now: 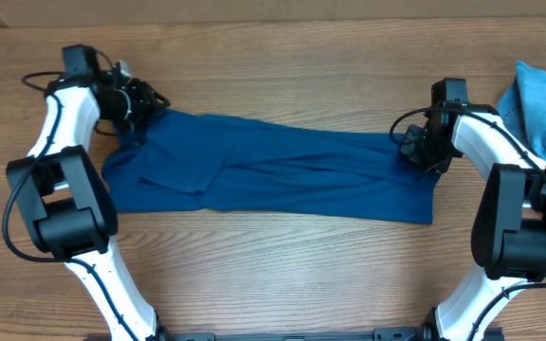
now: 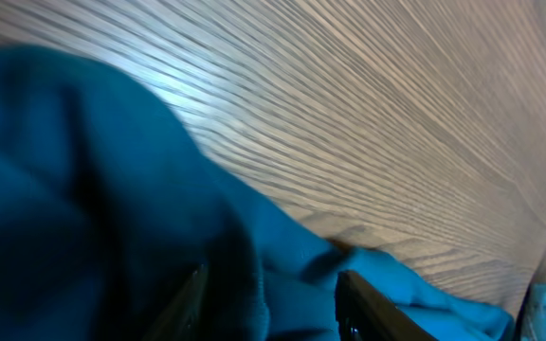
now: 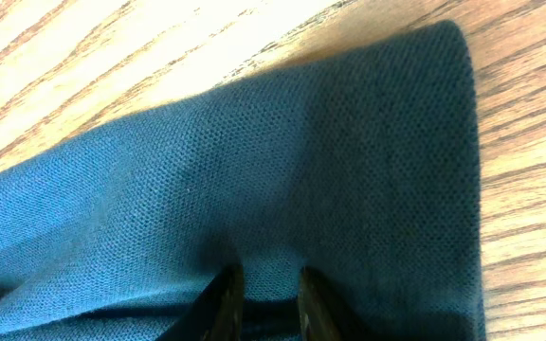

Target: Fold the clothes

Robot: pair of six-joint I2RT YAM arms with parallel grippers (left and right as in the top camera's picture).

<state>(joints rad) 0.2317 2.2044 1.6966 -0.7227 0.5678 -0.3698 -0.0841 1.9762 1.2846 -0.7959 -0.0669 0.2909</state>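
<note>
Right pincer [image 3: 267, 289] pinching blue shirt [image 1: 282, 170], wood-grain table [image 1: 282, 57], light-blue cloth [image 1: 543, 95] at edge

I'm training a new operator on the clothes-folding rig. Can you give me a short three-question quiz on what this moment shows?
1. True or false: the dark blue shirt is folded into a compact square.
2. Multiple choice: the light blue cloth lies A) at the table's far right edge; B) on top of the dark blue shirt; C) at the table's far left edge.
3. Count: how many tools have shirt fabric between their fingers?

Key: 1 false, it lies spread long across the table. 2 A. 3 two, the left tool and the right tool.
</note>
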